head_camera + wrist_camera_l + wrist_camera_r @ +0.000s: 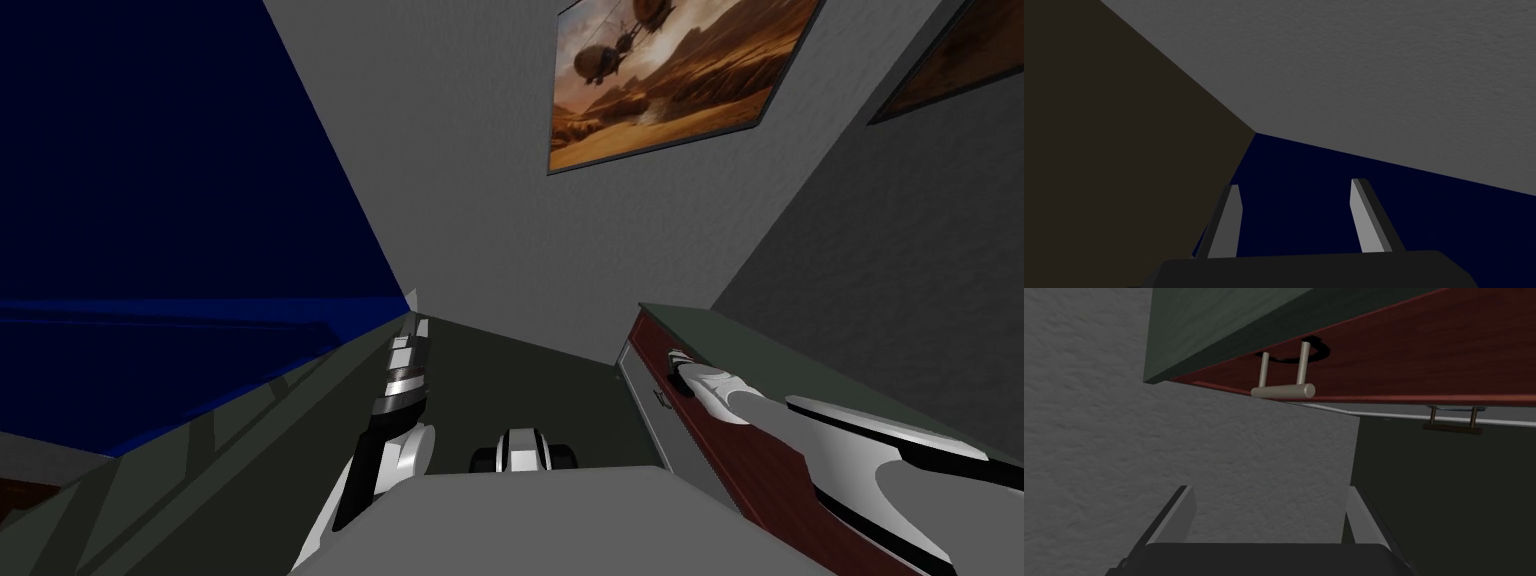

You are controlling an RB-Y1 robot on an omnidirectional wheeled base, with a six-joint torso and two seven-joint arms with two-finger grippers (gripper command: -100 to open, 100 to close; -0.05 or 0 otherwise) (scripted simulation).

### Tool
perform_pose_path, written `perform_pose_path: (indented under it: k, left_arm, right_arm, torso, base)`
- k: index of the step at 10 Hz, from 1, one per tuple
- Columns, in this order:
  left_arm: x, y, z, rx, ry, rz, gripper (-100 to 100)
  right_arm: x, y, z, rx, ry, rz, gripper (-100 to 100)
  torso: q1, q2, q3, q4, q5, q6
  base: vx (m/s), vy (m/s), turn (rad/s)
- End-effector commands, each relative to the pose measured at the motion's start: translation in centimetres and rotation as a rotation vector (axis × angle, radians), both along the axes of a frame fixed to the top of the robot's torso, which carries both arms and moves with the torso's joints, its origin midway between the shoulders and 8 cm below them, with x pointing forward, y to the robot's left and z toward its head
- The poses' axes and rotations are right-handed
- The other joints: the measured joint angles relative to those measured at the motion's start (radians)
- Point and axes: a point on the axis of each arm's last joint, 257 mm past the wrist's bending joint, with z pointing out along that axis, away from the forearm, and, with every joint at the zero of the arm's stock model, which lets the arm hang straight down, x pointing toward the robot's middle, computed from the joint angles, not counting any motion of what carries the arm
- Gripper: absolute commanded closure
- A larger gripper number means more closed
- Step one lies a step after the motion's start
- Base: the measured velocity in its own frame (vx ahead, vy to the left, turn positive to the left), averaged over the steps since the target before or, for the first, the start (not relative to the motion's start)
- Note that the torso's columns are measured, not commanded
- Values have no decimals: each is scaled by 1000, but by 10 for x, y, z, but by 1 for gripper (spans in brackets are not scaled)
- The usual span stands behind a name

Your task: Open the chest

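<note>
Left gripper point(1296, 184) hangs idle, fingers spread. On my right the chest point(735, 455), dark red under a green top, stands against the wall. Right gripper point(1270, 490), fingers apart and empty, faces its pale handle point(1283, 390), seemingly just short. This is the approach; next, advance and clamp the bar.

No writing, label, brand, number or sign can be read. The dark red front of the chest point(1424, 353) is plain, and the framed picture point(670, 80) on the wall shows airships over a brown landscape, with no lettering that can be made out.
</note>
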Motion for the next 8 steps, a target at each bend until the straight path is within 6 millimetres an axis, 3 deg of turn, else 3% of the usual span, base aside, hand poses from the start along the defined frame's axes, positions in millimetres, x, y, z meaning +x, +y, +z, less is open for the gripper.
perform_pose_path:
  k: [1,5,8]
  left_arm:
    - [0,0,0,0,0,0,0]
    - [0,0,0,0,0,0,0]
    - [0,0,0,0,0,0,0]
  right_arm:
    - [-5,-7,1,4,16,7,-100]
    - [-20,-23,5,15,46,17,-100]
    - [-20,-13,-7,15,43,5,-100]
  torso:
    - [1,0,0,0,0,0]
    - [0,0,0,0,0,0]
    - [-3,-1,-1,0,-1,-1]
  base:
    - [8,-14,-48]
    - [13,-26,-72]
    - [25,-88,34]
